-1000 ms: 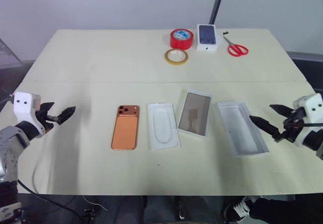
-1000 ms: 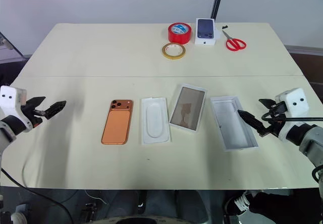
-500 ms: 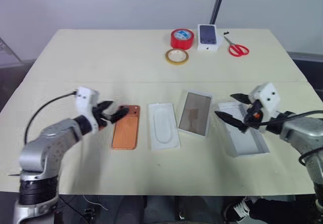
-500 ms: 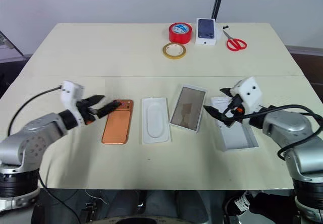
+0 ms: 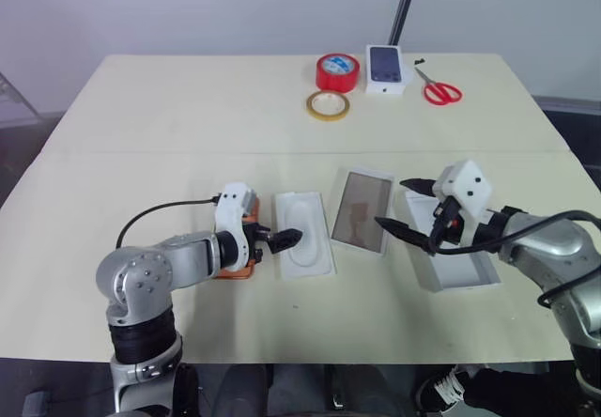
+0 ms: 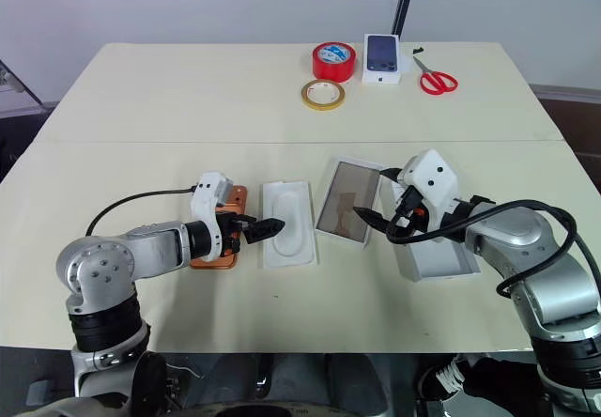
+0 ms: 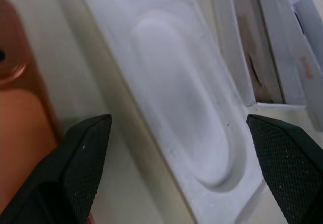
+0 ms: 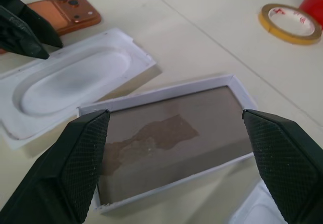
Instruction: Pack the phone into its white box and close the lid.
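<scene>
The orange phone [image 5: 229, 259] lies camera side up, left of centre, mostly covered by my left hand. My left gripper [image 5: 277, 237] is open, low over the gap between the phone [image 7: 20, 118] and the white moulded insert [image 5: 305, 239]. Right of the insert lies the white box [image 5: 362, 212] with its brownish floor [image 8: 171, 138]. My right gripper [image 5: 391, 201] is open, hovering at the box's right edge with nothing held. The lid [image 5: 460, 265] rests inside up, further right, partly under my right arm.
At the table's back stand a red tape roll [image 5: 338, 71], a yellow tape ring [image 5: 328, 105], a smaller box with a dark phone picture [image 5: 387, 67] and red scissors [image 5: 439, 88]. A black cable [image 5: 160, 222] trails from my left wrist.
Both arms swung inward from the table's sides. The left gripper moved right to the phone and insert. The right gripper moved left to the white box. Both stayed open.
</scene>
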`<state>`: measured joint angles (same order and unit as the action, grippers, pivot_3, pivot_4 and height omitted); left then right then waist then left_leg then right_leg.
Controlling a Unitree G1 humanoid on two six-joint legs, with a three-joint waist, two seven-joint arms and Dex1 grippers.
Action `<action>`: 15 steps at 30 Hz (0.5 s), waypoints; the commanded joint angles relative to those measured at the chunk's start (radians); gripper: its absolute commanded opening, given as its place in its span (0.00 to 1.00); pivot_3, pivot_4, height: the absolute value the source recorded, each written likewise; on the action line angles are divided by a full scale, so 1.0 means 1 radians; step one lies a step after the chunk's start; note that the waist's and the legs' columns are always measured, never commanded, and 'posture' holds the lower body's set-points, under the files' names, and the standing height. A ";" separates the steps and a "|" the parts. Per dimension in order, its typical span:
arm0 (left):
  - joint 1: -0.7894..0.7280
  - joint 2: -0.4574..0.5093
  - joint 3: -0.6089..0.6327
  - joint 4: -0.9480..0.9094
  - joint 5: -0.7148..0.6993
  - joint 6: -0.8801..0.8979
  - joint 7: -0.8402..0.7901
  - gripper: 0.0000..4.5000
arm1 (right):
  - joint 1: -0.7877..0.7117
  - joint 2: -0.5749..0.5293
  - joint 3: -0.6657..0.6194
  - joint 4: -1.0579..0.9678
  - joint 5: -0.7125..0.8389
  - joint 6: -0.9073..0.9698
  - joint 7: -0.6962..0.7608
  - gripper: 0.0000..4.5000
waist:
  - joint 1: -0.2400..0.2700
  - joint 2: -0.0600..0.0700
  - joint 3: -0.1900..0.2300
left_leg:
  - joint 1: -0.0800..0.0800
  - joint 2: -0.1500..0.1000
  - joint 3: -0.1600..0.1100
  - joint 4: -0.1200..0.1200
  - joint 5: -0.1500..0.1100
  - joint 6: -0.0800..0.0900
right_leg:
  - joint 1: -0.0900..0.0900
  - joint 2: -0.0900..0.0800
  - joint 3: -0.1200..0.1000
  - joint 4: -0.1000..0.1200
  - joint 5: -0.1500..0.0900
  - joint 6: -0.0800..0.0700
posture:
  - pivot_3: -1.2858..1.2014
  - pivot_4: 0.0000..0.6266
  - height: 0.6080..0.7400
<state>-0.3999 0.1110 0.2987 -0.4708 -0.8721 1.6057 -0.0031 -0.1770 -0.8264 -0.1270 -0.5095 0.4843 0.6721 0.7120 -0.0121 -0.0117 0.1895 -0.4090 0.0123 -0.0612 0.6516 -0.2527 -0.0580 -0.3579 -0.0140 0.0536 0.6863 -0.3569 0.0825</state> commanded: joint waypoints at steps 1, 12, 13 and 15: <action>-0.008 -0.010 -0.003 0.014 -0.058 0.009 0.083 1.00 | -0.019 -0.011 -0.009 -0.043 0.004 -0.010 0.012 0.98 | 0.001 0.000 0.000 | 0.000 0.000 0.000 0.000 0.000 0.000 | 0.000 0.000 0.000 0.000 0.000 0.000 | 0.52 0.24 1.00; -0.043 -0.121 0.054 0.119 -0.137 0.009 0.291 0.24 | -0.057 -0.023 0.050 -0.056 -0.001 -0.005 0.058 1.00 | 0.006 0.000 0.000 | 0.000 -0.002 0.000 0.001 0.000 0.000 | 0.001 -0.001 0.000 -0.001 0.000 0.000 | 0.52 0.24 1.00; -0.045 -0.124 0.061 0.124 -0.140 0.009 0.300 0.14 | -0.051 -0.042 0.063 -0.066 -0.006 0.007 0.070 1.00 | 0.005 0.000 0.000 | 0.000 -0.002 0.000 0.000 0.000 0.000 | 0.001 -0.001 0.000 -0.001 0.000 0.000 | 0.52 0.24 1.00; -0.049 -0.124 0.069 0.131 -0.152 0.009 0.314 0.01 | -0.040 -0.081 0.093 -0.084 -0.024 0.015 0.097 1.00 | 0.005 0.000 0.000 | 0.000 -0.002 0.000 0.000 0.000 -0.001 | 0.001 -0.001 0.000 -0.001 0.000 0.000 | 0.52 0.24 1.00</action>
<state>-0.4405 -0.0134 0.3647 -0.3404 -1.0051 1.6056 0.2950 -0.2167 -0.8883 -0.0389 -0.5457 0.4726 0.6860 0.7888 -0.0073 -0.0121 0.1893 -0.4088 0.0107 -0.0618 0.6518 -0.2524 -0.0586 -0.3568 -0.0146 0.0533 0.6855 -0.3570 0.0827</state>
